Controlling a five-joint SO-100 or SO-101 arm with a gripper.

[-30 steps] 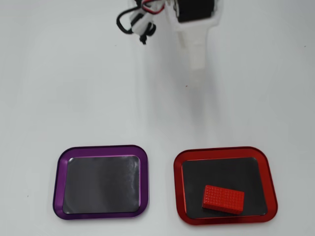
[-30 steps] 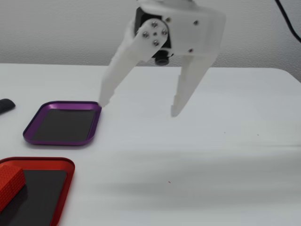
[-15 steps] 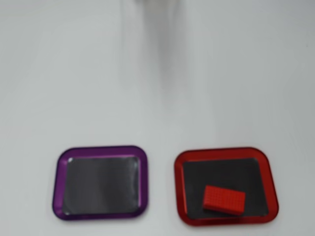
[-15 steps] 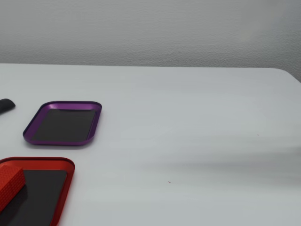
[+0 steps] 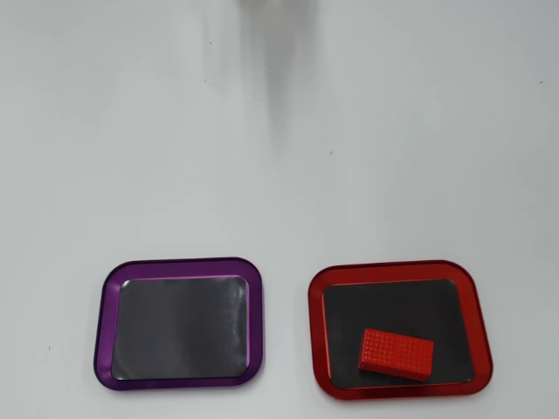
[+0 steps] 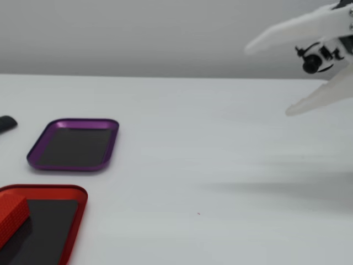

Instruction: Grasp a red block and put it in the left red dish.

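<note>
The red block (image 5: 396,354) lies flat inside the red dish (image 5: 320,327), near its front edge in the overhead view. In the fixed view the block (image 6: 11,217) shows at the left edge, in the red dish (image 6: 74,216) at the lower left. The white gripper (image 6: 266,79) is high at the upper right of the fixed view, far from both trays. Its two fingers are spread apart and hold nothing. The gripper is out of the overhead view; only its blurred shadow falls at the top centre.
A purple-rimmed tray (image 5: 106,323) with a dark empty inside sits beside the red dish; it also shows in the fixed view (image 6: 113,138). A small dark object (image 6: 6,123) lies at the left edge of the fixed view. The table is white.
</note>
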